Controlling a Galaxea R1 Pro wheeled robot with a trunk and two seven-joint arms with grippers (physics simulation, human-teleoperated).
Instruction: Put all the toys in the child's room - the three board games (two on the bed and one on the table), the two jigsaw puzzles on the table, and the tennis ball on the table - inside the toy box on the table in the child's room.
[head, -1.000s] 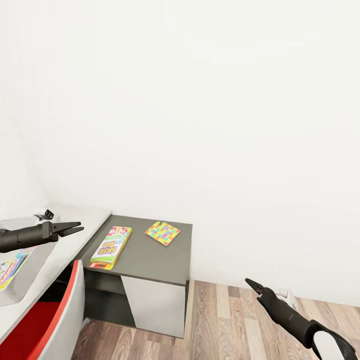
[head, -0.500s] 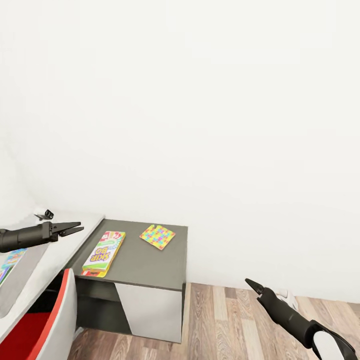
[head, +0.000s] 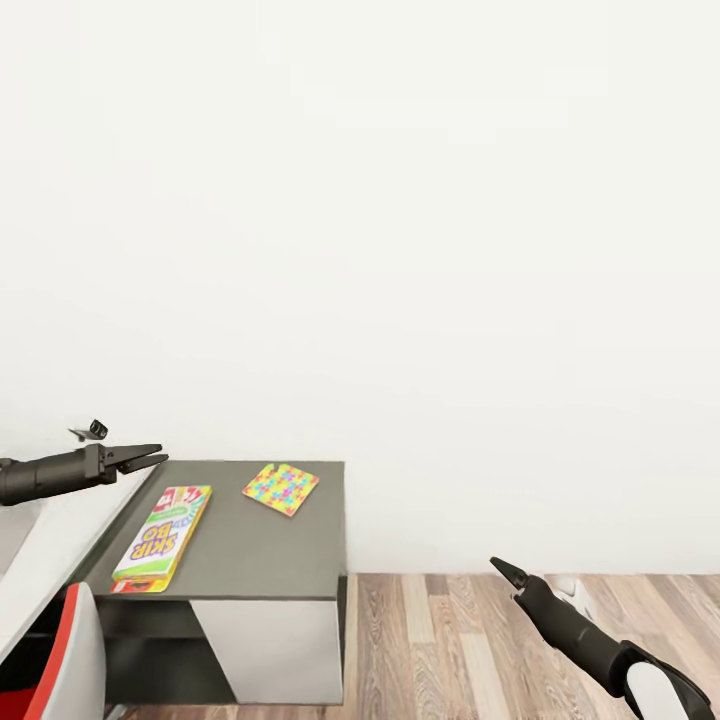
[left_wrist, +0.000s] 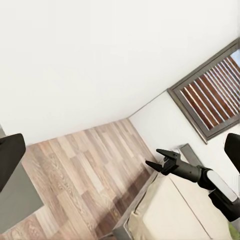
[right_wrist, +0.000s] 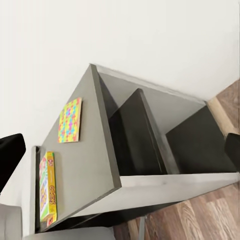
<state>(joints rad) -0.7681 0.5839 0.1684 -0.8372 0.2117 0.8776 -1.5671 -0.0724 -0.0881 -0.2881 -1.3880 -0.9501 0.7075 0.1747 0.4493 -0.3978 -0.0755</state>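
Note:
A yellow-green-red SKIP-BO board game (head: 160, 535) lies flat on the dark-grey lower wing of the table (head: 270, 550). A mosaic jigsaw puzzle (head: 281, 488) lies near the wing's back edge. Both also show in the right wrist view: the board game (right_wrist: 47, 192) and the puzzle (right_wrist: 69, 120). My left gripper (head: 148, 457) hovers open and empty over the light-grey desk top (head: 55, 540), left of the game. My right gripper (head: 505, 571) hangs open and empty over the floor, right of the wing. The toy box is almost out of view and the tennis ball is out of view. The beige bed (left_wrist: 167, 215) shows in the left wrist view.
A red and white chair (head: 60, 650) stands at the lower left by the desk. The wing has open dark shelf compartments (right_wrist: 150, 140) below its top. A white wall is behind, wood-plank floor (head: 450, 640) to the right, and a slatted window (left_wrist: 215, 95) is beyond the bed.
The head view has swung to the right, so desk, game and puzzle sit further left and lower in the picture, and the grey bin has almost left it. Both arms keep their pose.

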